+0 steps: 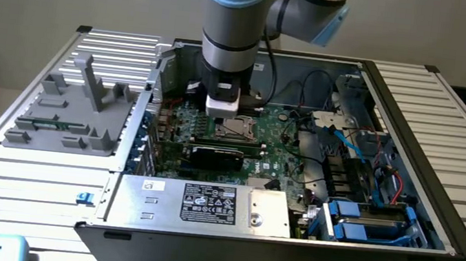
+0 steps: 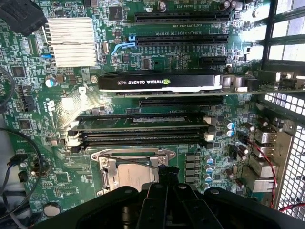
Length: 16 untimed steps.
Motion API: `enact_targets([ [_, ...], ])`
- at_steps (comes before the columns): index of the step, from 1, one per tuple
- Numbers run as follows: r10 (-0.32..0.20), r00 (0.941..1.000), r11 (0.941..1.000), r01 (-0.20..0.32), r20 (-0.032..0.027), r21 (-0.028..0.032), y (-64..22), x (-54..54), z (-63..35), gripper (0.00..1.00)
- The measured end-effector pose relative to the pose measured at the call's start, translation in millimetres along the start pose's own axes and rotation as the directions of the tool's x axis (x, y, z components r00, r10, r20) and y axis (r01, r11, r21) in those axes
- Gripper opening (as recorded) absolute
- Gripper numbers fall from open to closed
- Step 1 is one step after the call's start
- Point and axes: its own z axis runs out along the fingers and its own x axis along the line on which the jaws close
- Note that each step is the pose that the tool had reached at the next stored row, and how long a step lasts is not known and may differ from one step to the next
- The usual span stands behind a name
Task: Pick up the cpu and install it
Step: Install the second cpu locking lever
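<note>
Near the centre of the exterior view, the gripper [image 1: 221,117] hangs low inside an open computer case [image 1: 432,210], just over the green motherboard [image 1: 278,155]. Its fingers [image 2: 167,179] are pressed together right above the metal socket frame [image 2: 131,169], where the chip [image 2: 136,174] lies with its silver top showing. A black graphics card [image 2: 159,82] stands in a slot nearby.
</note>
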Motion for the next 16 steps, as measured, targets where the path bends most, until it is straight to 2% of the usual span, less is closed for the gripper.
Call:
enact_targets([
  [4, 0.007, 1.0, 0.9999, -0.007, 0.0012, 0.0109, 2.8, 0.3, 4.1, 0.11],
  [8, 0.014, 0.9999, 0.9998, -0.014, 0.0036, 0.0176, 4.9, 0.4, 8.1, 0.11],
  [11, 0.017, 0.9998, 0.9996, -0.017, 0.0079, 0.0223, 5.8, 0.5, 10.7, 0.11],
  [13, 0.019, 0.9997, 0.9995, -0.019, 0.014, 0.0262, 6.3, 0.6, 11.9, 0.11],
  [15, 0.022, 0.9994, 0.9994, -0.023, 0.0273, 0.0262, 6.5, 0.6, 12.6, 0.11],
  [16, 0.023, 0.9993, 0.9994, -0.024, 0.0309, 0.0258, 6.8, 0.6, 13.6, 0.11],
])
